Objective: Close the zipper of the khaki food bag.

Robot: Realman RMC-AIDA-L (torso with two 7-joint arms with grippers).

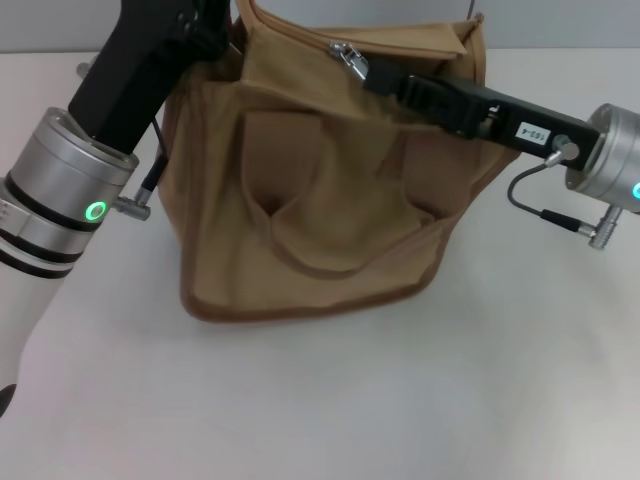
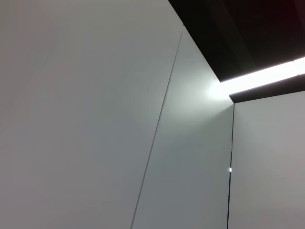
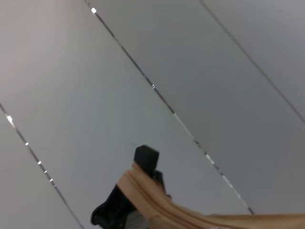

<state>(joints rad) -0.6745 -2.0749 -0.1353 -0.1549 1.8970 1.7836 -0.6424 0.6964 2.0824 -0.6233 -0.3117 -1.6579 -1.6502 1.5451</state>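
Right claw (image 1: 372, 77), in the upper middle, sits at the shiny silver pull tab (image 1: 349, 57) on the zipper (image 1: 400, 45); its grip is hidden. Left claw (image 1: 215, 40), upper left, touches the boxy khaki canvas bag (image 1: 310, 200), grip hidden too. A hard tug could slip off the tab or tip the bag.

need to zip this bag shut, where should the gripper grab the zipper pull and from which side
Pinch the small silver pull tab at the top of the khaki bag, coming in from the robot's right. The tab sticks out flat from the zipper line, facing the right gripper, whose tip is right beside it. The left gripper is at the bag's far left top corner.
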